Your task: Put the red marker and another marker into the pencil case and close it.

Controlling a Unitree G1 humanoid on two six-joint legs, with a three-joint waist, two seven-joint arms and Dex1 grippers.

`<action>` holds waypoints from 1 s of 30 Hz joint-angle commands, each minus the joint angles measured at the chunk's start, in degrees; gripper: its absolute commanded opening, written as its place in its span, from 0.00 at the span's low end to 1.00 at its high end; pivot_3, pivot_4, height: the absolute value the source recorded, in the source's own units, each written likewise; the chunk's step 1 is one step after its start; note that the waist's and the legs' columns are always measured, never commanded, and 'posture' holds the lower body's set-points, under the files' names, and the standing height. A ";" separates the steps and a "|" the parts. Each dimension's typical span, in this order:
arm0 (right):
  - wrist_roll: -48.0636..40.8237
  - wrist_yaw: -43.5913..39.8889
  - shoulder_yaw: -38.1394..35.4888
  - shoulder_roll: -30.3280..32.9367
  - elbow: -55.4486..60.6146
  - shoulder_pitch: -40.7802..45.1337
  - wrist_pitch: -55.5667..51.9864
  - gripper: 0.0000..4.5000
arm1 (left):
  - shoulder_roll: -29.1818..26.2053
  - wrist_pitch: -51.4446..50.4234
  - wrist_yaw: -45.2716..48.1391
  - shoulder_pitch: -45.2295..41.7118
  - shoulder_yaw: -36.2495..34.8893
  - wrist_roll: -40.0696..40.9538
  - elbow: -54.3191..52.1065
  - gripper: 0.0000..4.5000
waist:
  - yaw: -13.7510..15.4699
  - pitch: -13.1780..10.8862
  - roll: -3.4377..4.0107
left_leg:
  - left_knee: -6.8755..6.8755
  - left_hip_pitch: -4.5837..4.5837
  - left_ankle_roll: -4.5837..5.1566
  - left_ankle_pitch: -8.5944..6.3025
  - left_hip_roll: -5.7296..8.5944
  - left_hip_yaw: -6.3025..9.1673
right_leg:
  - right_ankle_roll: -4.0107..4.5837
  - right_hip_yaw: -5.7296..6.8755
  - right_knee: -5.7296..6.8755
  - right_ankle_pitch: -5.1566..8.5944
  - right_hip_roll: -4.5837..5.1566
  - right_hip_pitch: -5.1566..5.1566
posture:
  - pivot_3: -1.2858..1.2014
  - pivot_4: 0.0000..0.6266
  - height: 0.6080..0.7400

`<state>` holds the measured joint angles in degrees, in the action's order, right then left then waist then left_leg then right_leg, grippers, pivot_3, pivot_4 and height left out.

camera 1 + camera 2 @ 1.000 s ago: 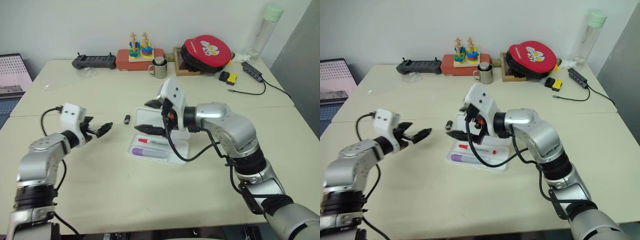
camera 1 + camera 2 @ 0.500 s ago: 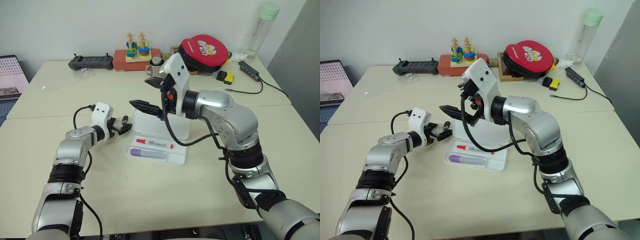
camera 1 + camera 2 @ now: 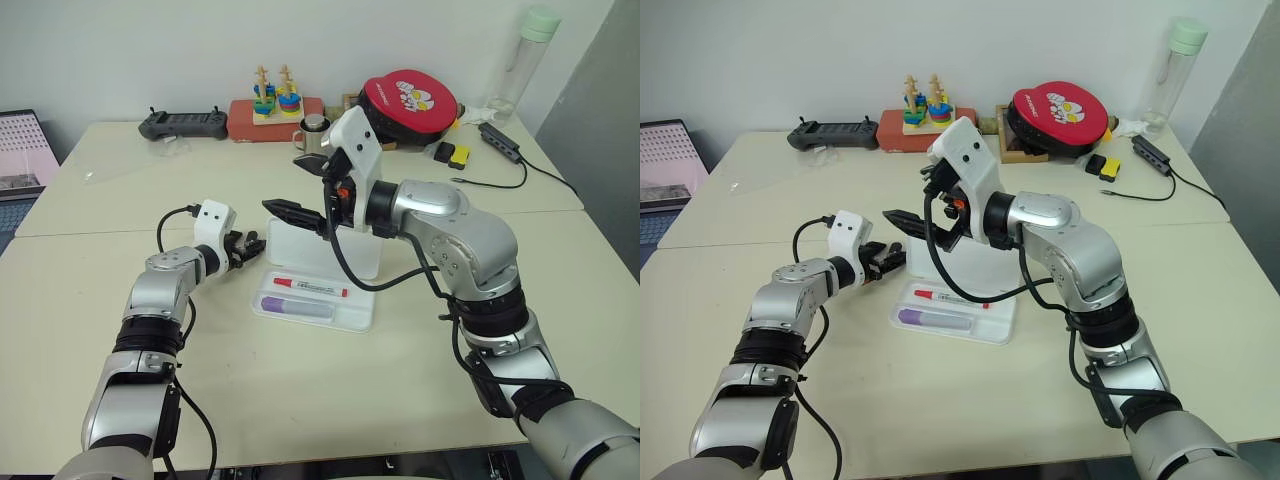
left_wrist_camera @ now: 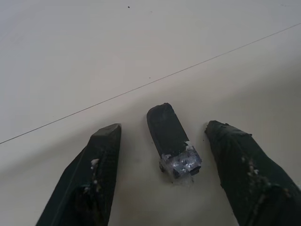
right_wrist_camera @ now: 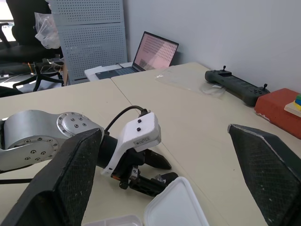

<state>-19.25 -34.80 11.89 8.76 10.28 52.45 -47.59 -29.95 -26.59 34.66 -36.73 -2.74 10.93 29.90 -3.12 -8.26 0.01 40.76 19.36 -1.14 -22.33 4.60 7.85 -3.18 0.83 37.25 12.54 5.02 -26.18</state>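
Observation:
The pencil case lies open mid-table with its white lid standing upright behind the tray. In the tray lie the red marker and, nearer me, the lavender marker. My left gripper sits low at the case's left end. Its fingers are open on either side of a tiny black stub, with a gap each side. My right gripper hovers above the lid, pointing left, its fingers wide open and holding nothing.
Along the table's back edge stand a black controller, a red box with stacking toys, a steel mug, a red round pouch and a tall bottle. A laptop sits at far left.
The whole view has barely shifted. My left gripper has reached right to the black stub beside the case. My right gripper has stayed above the lid over the last half second.

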 commanded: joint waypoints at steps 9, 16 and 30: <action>-0.46 -0.09 -0.83 0.64 1.00 0.51 1.53 1.00 | 0.96 0.55 -0.44 -0.09 -0.59 -0.64 0.22 0.14 | 0.01 0.00 0.00 | 0.00 0.00 0.00 0.00 0.00 0.00 | 0.00 0.00 0.00 0.00 0.00 0.00 | 0.52 0.24 1.00; -1.33 -1.96 -1.05 3.27 2.37 -0.78 1.25 1.00 | 0.94 3.85 -3.31 1.08 -3.99 -0.07 -1.64 0.10 | 0.06 0.00 0.00 | 0.01 0.00 0.00 0.00 0.00 0.01 | 0.00 0.00 0.01 0.00 0.00 0.00 | 0.52 0.24 1.00; -9.36 -15.25 -3.38 21.97 12.31 -10.48 -2.68 1.00 | -2.06 -2.76 17.09 3.11 -2.75 17.82 -33.83 0.10 | 0.09 3.31 -0.20 | 0.06 0.22 -0.01 0.00 -0.01 -0.10 | 0.00 -0.06 -0.27 0.00 0.02 -0.18 | 0.52 0.00 1.00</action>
<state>-26.38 -47.45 10.03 27.91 18.29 43.20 -49.72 -30.34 -27.18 46.29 -33.84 -8.45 25.31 3.47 -3.03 -4.94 -0.19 40.81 19.58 -1.15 -22.34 4.61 7.72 -3.19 0.74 36.96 12.53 5.05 -26.35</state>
